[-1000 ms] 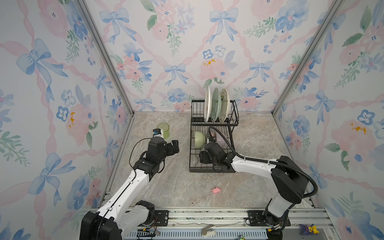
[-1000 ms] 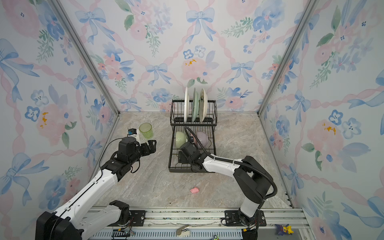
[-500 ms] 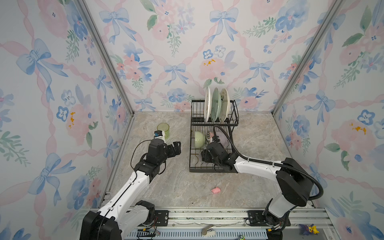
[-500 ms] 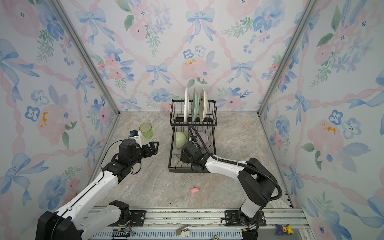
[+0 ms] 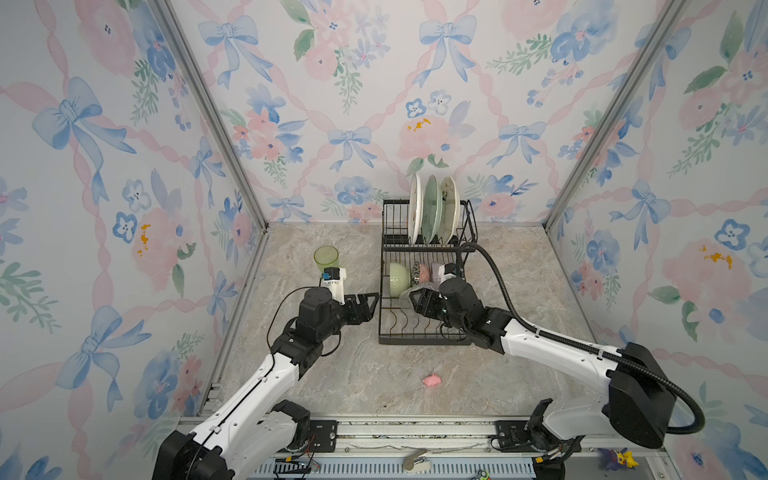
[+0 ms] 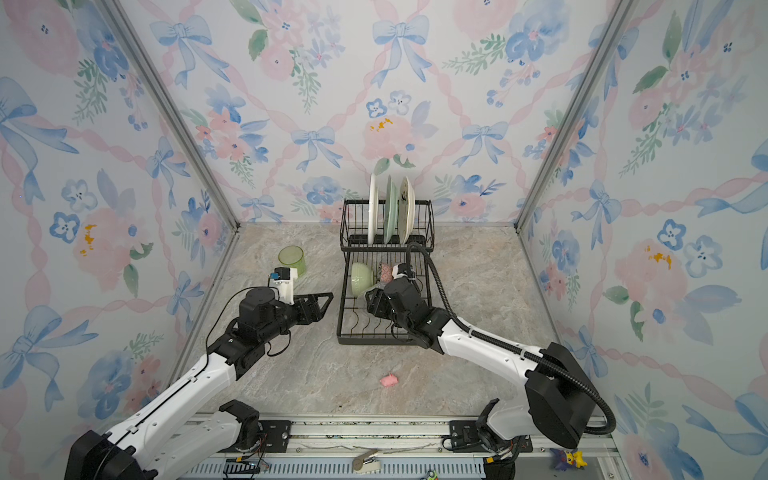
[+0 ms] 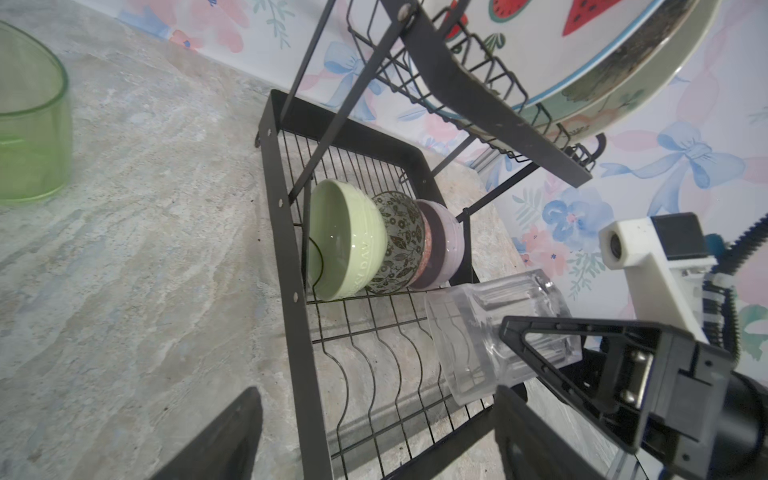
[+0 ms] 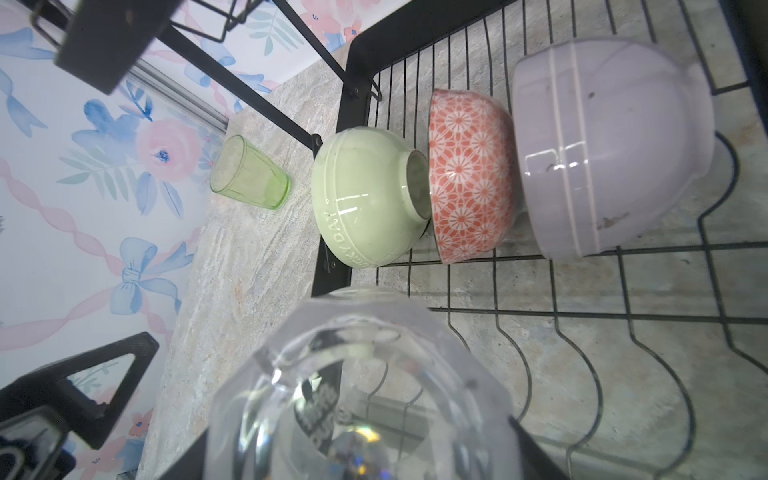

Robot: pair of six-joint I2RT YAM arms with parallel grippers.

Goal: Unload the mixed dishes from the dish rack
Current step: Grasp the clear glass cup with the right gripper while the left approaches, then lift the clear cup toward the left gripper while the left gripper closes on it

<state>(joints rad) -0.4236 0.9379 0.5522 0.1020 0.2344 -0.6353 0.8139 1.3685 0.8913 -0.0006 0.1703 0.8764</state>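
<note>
My right gripper (image 5: 419,300) is shut on the clear glass (image 8: 361,395), holding it tilted over the wavy wires of the dish rack's (image 5: 380,309) lower tier. My left gripper (image 5: 371,304) is open and empty just outside the rack's left edge, pointing at the glass (image 7: 490,328). Behind the glass, a pale green bowl (image 8: 365,199), a pink-patterned bowl (image 8: 469,174) and a lavender bowl (image 8: 611,141) stand on edge in the lower tier. Three plates (image 5: 432,210) stand upright in the upper tier. The green tumbler (image 5: 326,258) stands on the table, left of the rack.
A small pink lump (image 5: 432,380) lies on the marble table in front of the rack. Floral walls close in the left, back and right sides. The right arm's black cable (image 5: 494,270) loops over the rack's right side.
The right gripper has lifted the clear glass off the lower tier. The left gripper has moved right, up to the rack's edge.
</note>
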